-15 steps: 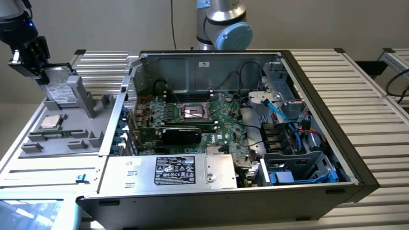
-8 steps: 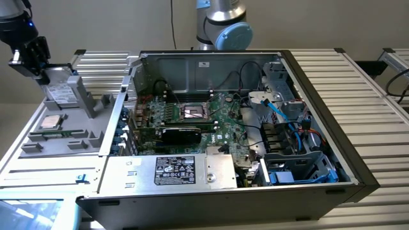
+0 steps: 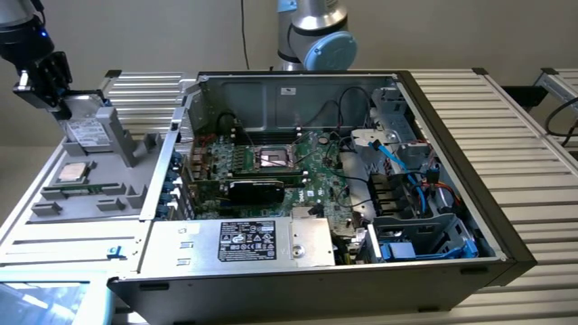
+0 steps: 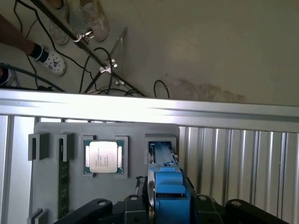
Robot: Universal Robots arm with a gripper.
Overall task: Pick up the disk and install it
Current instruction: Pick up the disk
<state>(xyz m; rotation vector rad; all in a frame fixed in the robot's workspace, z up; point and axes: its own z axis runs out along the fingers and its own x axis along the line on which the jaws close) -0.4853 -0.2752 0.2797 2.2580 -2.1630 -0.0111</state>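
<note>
The disk, silver with a white label, leans in a slot of the grey parts holder at the exterior view's left. My gripper is at its upper end. In the wrist view the disk shows edge-on as a blue carrier frame that runs from the holder's slot up between my black fingers. They sit close against both of its sides, so the gripper is shut on the disk. Its lower end is still in the slot.
A square CPU chip and a memory stick rest in the same holder. The open computer case fills the middle, with a labelled power supply in front and drive bays with blue cables at the exterior view's right. A person's shoes and cables lie on the floor.
</note>
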